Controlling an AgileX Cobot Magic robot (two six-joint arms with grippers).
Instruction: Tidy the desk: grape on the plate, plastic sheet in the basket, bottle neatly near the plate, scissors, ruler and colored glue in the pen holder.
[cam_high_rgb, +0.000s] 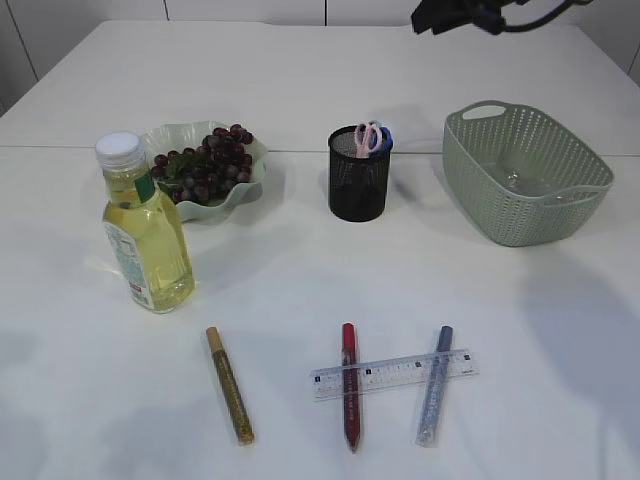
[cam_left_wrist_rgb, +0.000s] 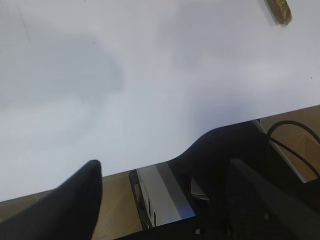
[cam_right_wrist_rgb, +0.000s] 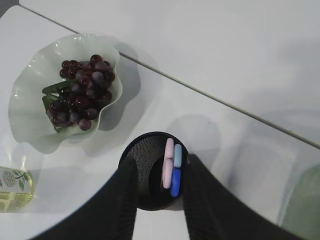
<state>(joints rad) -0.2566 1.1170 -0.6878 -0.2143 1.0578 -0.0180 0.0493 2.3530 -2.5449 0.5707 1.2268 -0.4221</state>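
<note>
Pink-and-blue scissors (cam_right_wrist_rgb: 170, 167) already sit in the black pen holder (cam_high_rgb: 357, 190), right gripper (cam_right_wrist_rgb: 156, 200) hanging over it half-spread and empty, left gripper (cam_left_wrist_rgb: 165, 200) wide apart near the worktop (cam_left_wrist_rgb: 150, 75) edge.

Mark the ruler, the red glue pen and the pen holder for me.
ruler (cam_high_rgb: 400, 373), exterior view, on the clear strip between the two pens it crosses.
red glue pen (cam_high_rgb: 349, 405), exterior view, on the barrel below the ruler.
pen holder (cam_high_rgb: 357, 190), exterior view, on the front of the black mesh wall.

Bright, even light; soft shadows, blurred wrist foregrounds
</note>
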